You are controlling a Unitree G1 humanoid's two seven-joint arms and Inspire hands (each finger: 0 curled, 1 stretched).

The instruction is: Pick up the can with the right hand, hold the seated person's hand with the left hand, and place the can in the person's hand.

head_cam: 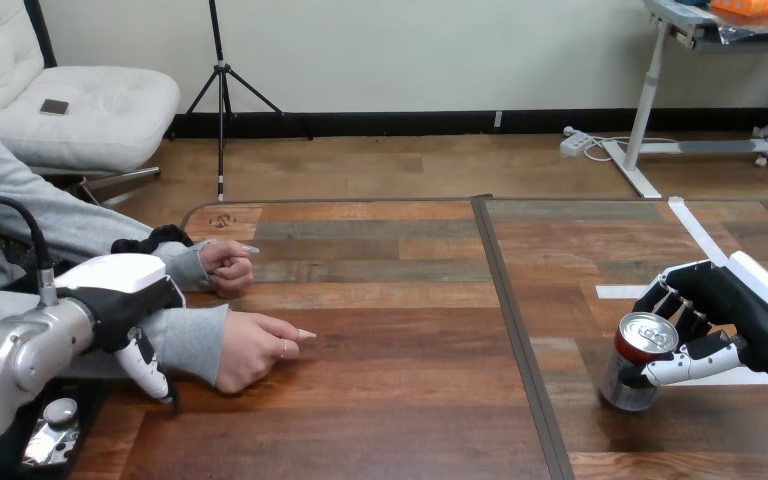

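Right hand [742,312]: positioned at the right side of the wooden table [400,400], closed around the can [640,345]. The fingers [672,300] wrap the far side of the can and the thumb [685,364] crosses its near side just below the rim. The can leans slightly, with its silver top facing up and toward the camera. Its base is at the table surface, but whether it rests there or is just clear cannot be determined. The can lies right of the dark strip [520,330] that divides the table, near strips of white tape [698,232].

Left hand [125,290]: at the left edge of the table, lying over the grey-sleeved wrist [190,340] of the person's nearer hand [255,350]. Contact is evident, but whether it grips the wrist cannot be told.

The person's nearer hand rests on the table in a loose fist, one finger extended toward the right. It is well apart from the can. The person's farther hand [228,266] rests on the table just beyond it, also in a fist.
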